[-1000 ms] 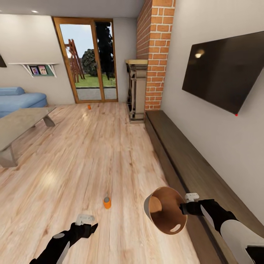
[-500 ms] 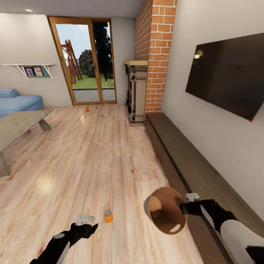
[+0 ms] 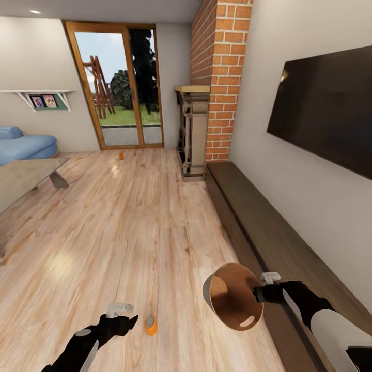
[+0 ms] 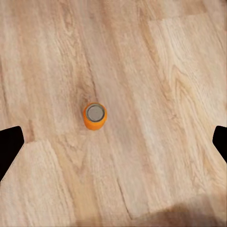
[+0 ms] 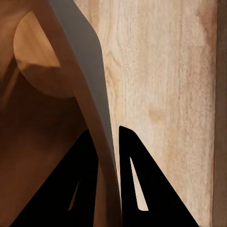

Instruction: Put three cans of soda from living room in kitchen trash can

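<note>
The left gripper (image 3: pixel 120 314) hangs low over the wooden floor (image 3: pixel 129 222) with its fingers spread wide apart and nothing between them; just beside it stands the near orange soda can (image 3: pixel 150 325), upright on the boards; in the left wrist view that can (image 4: pixel 95 116) sits silver top up, left of midway between the two dark fingertips showing at the frame edges, so the line-up is still off. Over on the other side, the right gripper (image 3: pixel 260 293) is clamped on the rim of the trash can (image 3: pixel 232 302), fingers pinching the thin wall (image 5: pixel 97 127); the bin is tipped on its side, brown mouth facing the camera, held off the floor next to the long dark bench (image 3: pixel 268 232). A second orange can (image 3: pixel 121 155) waits far off by the glass door (image 3: pixel 116 85); a third can I cannot pick out.

Now the dangers, as I judge them; the can is small, round and light, so a descending finger that clips its top could knock it over and send it rolling across the smooth boards; a descent a shade off-centre would do that. The bin grip worries me too; a pinch on one edge of the rim leaves the whole weight hanging, and a swing of the arm could twist it loose; tipped like this, anything dropped in could roll straight back out.
</note>
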Available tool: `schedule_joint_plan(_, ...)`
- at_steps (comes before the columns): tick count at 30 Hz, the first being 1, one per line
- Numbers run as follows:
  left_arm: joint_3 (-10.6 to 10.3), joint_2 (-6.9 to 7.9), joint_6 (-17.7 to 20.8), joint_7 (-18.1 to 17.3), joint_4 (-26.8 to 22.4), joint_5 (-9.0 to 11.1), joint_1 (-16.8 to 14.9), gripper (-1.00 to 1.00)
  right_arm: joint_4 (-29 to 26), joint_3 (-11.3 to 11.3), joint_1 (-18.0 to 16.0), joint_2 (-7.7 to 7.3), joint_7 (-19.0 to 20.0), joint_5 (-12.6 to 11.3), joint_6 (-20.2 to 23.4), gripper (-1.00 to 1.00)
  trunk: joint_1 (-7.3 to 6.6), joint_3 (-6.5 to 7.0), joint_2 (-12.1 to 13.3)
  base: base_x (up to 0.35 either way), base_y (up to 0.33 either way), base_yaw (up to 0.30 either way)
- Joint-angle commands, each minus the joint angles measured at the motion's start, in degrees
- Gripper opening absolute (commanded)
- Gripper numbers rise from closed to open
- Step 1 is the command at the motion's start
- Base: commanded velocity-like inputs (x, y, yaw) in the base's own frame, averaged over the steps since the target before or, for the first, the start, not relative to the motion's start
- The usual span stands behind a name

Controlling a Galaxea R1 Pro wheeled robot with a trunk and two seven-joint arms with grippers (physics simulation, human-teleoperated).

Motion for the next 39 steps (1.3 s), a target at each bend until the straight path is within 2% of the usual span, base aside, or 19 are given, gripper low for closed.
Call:
schedule_joint_plan(1,0.0,0.00,0.0,0.0,0.0,0.0,0.0,1.00,-0.1,-0.3,0.0,0.02,0.3,-0.9,0.2,-1.00,0.00,0.01,0.0,0.316,0.001,0.000)
schedule_joint_plan(21,0.1,0.05,1.2,0.0,0.4,-0.2,-0.2,1.00,-0.1,-0.3,0.0,0.02,0.3,-0.9,0.2,-1.00,0.00,0.01,0.0,0.316,0.000,0.000)
schedule_joint_plan(30,0.1,0.08,5.5,-1.6,0.1,2.3,-0.3,1.00,-0.1,-0.3,0.3,0.32,0.2,-0.8,0.2,-1.00,0.00,0.01,0.0,0.088,0.000,0.000)
schedule_joint_plan(35,0.2,0.08,10.0,-1.7,0.0,3.0,-1.4,1.00,-0.1,-0.3,0.5,0.78,0.1,-0.8,0.2,-1.00,0.00,0.01,0.0,0.014,0.000,0.000)
schedule_joint_plan(39,0.2,0.05,12.1,-1.8,-0.1,3.4,-2.0,1.00,-0.2,-0.3,0.5,0.85,0.1,-0.8,0.2,-1.00,0.00,0.01,0.0,0.005,0.000,0.000)
